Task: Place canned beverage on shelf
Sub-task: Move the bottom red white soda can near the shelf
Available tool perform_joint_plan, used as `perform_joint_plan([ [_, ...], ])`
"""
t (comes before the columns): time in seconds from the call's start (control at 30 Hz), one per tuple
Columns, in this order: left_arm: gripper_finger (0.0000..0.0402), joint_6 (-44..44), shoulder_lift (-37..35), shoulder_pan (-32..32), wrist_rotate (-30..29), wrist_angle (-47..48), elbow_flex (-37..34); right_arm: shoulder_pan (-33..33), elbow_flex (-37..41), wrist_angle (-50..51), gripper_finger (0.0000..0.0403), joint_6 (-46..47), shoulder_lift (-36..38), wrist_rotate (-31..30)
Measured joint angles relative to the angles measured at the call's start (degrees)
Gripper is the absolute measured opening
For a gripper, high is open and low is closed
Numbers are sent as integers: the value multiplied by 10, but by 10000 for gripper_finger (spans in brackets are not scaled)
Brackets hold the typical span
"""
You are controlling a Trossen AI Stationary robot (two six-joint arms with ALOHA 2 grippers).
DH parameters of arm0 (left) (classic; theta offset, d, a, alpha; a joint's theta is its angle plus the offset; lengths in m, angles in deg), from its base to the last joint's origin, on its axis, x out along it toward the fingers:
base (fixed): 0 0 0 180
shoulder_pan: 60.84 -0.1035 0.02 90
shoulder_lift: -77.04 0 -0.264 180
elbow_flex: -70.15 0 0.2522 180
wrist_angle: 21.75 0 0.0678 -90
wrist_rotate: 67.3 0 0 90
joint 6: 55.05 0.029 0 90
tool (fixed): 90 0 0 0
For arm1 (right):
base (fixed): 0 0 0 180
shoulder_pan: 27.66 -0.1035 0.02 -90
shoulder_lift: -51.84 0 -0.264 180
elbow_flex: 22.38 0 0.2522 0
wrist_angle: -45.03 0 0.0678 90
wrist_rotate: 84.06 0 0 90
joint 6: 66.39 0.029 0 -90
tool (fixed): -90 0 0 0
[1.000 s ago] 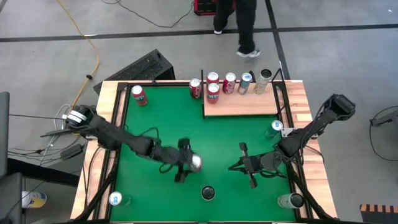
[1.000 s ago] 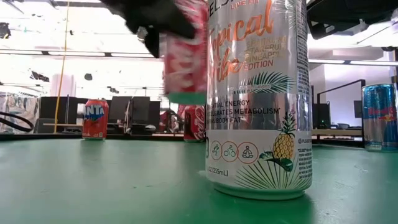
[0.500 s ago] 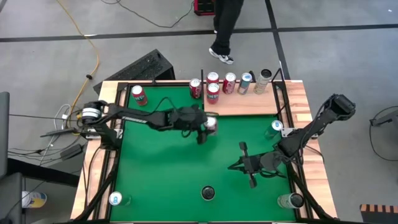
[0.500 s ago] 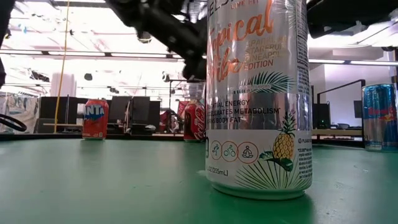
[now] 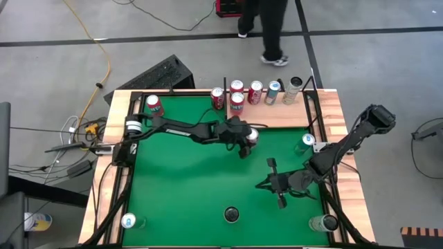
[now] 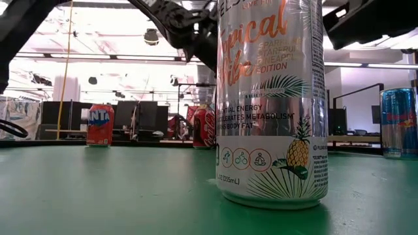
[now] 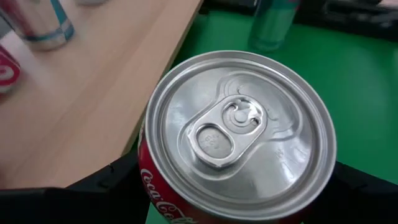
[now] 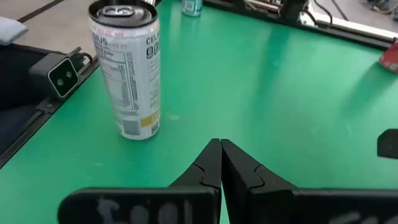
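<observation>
Red Coca-Cola can with silver lid (image 7: 239,140) held upright between the jaws of the left gripper (image 5: 248,136), jaws spread about the can's width and closed on it. Carried above the green bench (image 5: 180,187), right at the front edge of the flat pale wood-grain shelf with thin black posts (image 5: 277,117), not yet over the board. Five upright cans (image 5: 256,92) lined along the far side of that shelf, one more red can (image 5: 217,99) just beside its left edge. Right gripper (image 5: 271,184) held up above the bench, well in front of the shelf, jaws fully closed on nothing. Tall silver pineapple-print can (image 6: 271,104) standing on the bench far from the shelf.
</observation>
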Motion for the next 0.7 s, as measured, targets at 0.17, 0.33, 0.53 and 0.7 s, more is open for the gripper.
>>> perform_joint_plan([
  [0.17,285,0,28,0,-16,0,14,-5,0,8,27,14,0,-5],
  [0.33,295,9,31,-1,-25,-5,16,-15,0,10,27,19,0,-16],
  [0.53,356,9,30,-1,-26,-4,16,-15,0,10,27,24,0,-16],
  [0.7,374,9,29,-1,-27,0,17,-15,0,10,27,28,0,-16],
])
